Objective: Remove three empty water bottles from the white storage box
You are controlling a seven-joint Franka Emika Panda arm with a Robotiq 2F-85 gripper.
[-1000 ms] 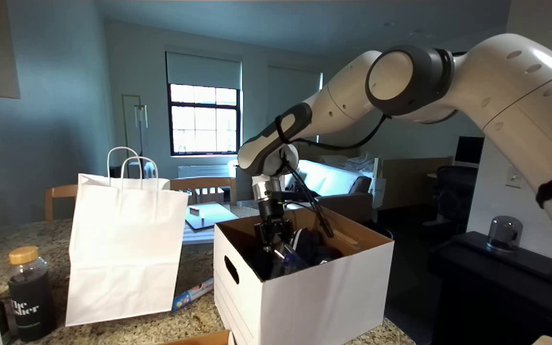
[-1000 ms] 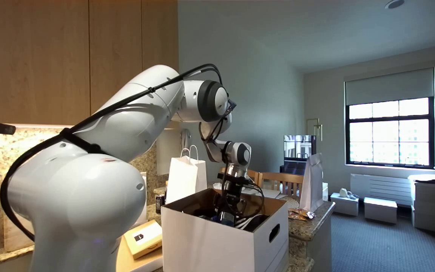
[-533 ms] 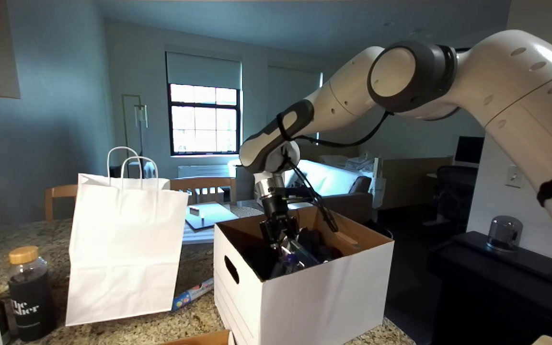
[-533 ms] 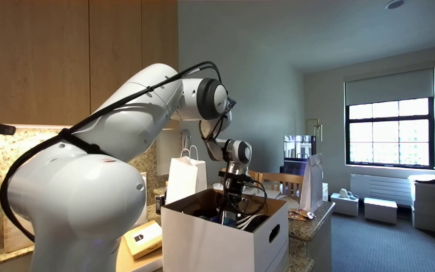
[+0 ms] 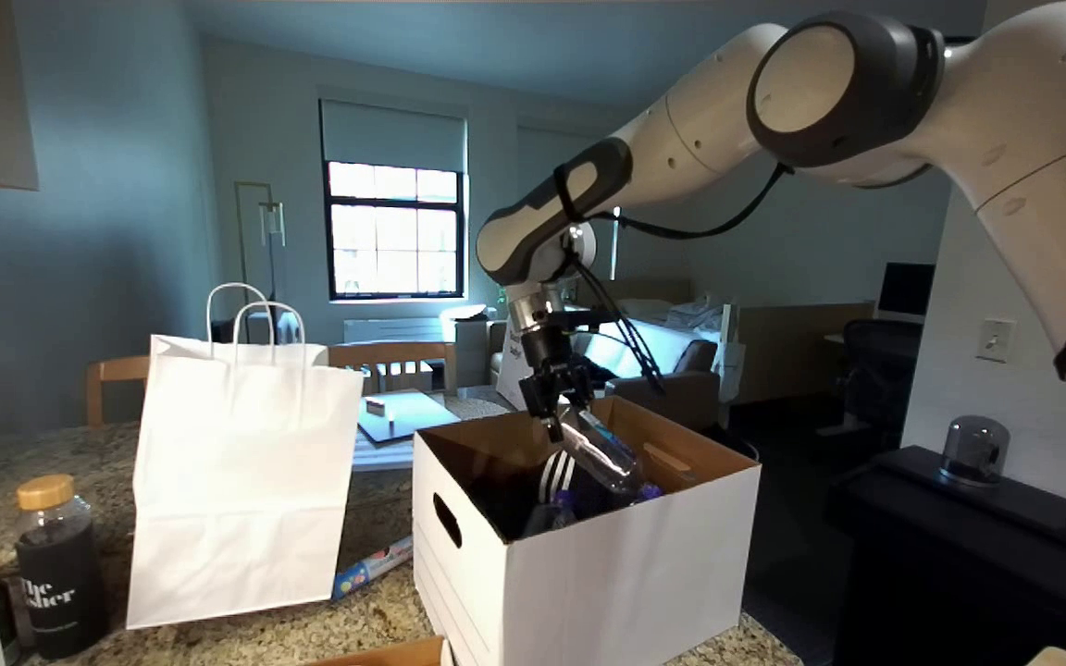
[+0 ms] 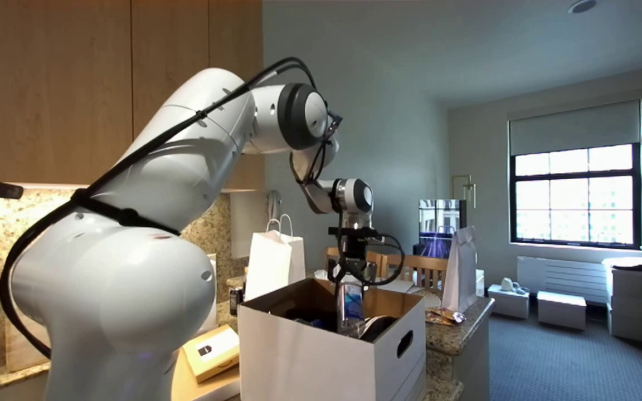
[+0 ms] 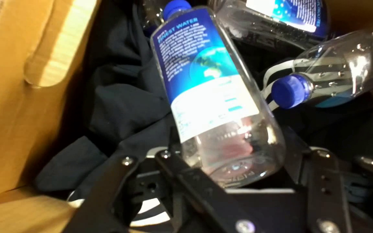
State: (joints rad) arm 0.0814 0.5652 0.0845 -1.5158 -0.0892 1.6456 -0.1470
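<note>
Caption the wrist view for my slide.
Tool gripping a bottle near its base, with other bottles and dark cloth in the box.

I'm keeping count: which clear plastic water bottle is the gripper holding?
The water bottle showing a blue globe label: only it sits in the gripper; the other bottles lie below it.
</note>
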